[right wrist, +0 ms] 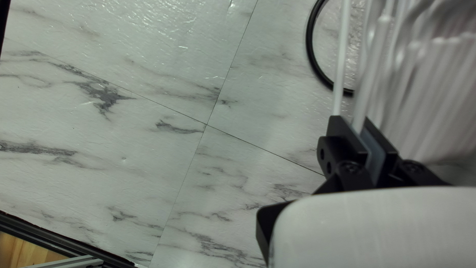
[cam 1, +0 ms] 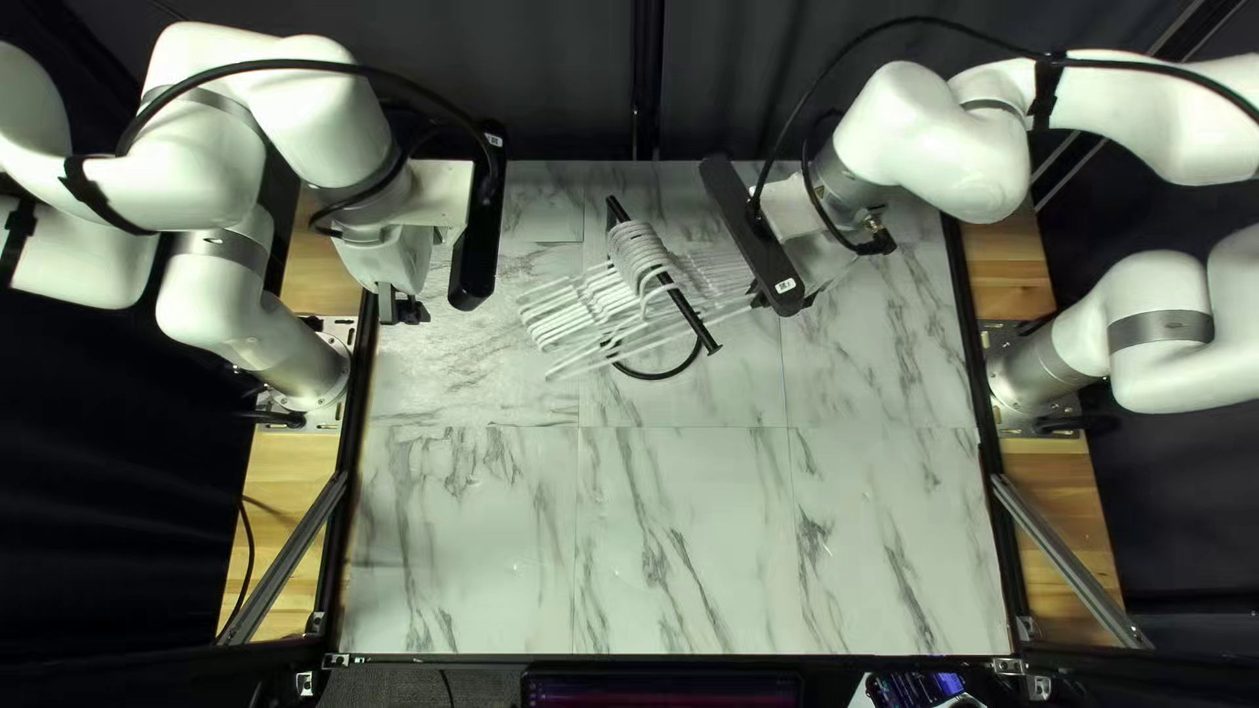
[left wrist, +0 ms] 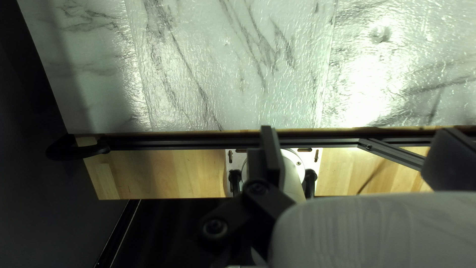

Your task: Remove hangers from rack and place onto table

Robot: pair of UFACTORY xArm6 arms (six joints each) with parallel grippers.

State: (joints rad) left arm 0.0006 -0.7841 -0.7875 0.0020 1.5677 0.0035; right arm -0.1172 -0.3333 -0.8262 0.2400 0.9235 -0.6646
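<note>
Several white hangers [cam 1: 610, 305] hang in a tight row on the black rod [cam 1: 661, 277] of a small rack at the back middle of the table; its round black base ring [cam 1: 654, 372] lies beneath. My right gripper [cam 1: 767, 295] is at the row's right ends. In the right wrist view the right gripper [right wrist: 359, 123] is shut on a thin white hanger bar [right wrist: 362, 100], with the other hangers [right wrist: 416, 74] blurred beside it and the base ring [right wrist: 311, 56] ahead. My left gripper [cam 1: 403, 305] hangs by the table's left edge, well left of the rack. The left gripper [left wrist: 357, 137] is open and empty.
The marble table top [cam 1: 689, 511] stretches from the rack to the near edge. A black frame rail [left wrist: 223, 139] and wooden strip [left wrist: 160, 175] run along the table's left side under my left gripper. My left arm's base [cam 1: 295, 383] stands there.
</note>
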